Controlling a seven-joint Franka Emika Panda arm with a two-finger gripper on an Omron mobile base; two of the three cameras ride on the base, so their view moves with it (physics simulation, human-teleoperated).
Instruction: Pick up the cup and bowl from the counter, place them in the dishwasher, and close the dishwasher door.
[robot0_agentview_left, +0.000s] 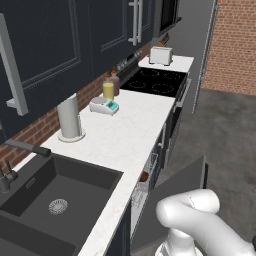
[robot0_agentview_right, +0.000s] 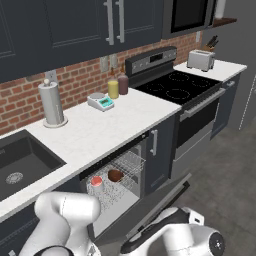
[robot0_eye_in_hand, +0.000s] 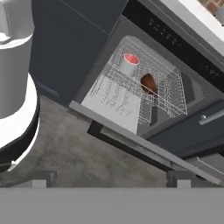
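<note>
**Asker:** Under the counter (robot0_agentview_right: 100, 135), what sits inside the dishwasher (robot0_eye_in_hand: 144, 94)?

**Describer:** On its wire rack (robot0_agentview_right: 117, 177) the cup (robot0_eye_in_hand: 129, 64), light grey with a red top, stands upright. The dark-brown bowl (robot0_eye_in_hand: 148, 84) rests just beside it, tipped on edge. Both are off the worktop, so the placing looks done.

**Asker:** And the dishwasher door (robot0_eye_in_hand: 131, 131)?

**Describer:** It hangs down, open, in front of the rack. The gripper (robot0_eye_in_hand: 109, 181) hovers above its outer edge; the jaws stand wide apart and hold nothing.

**Asker:** What could go wrong from here?

**Describer:** The rack appears to sit partly forward. If so, a lifted door could strike it, jolt the tipped bowl, or stop short of latching. Open fingers pushing on a smooth edge might also slip off.

**Asker:** What else is near the dishwasher?

**Describer:** Above it on the worktop stand a paper-towel roll (robot0_agentview_right: 52, 105), a small scale (robot0_agentview_right: 100, 102) and a yellow jar (robot0_agentview_right: 113, 89). A dark sink (robot0_agentview_left: 55, 197) lies to one side, a black stove (robot0_agentview_right: 175, 87) and a toaster (robot0_agentview_right: 200, 60) to the other. None blocks the door; the robot's own white arm (robot0_agentview_right: 67, 215) crowds the space nearest it.
</note>
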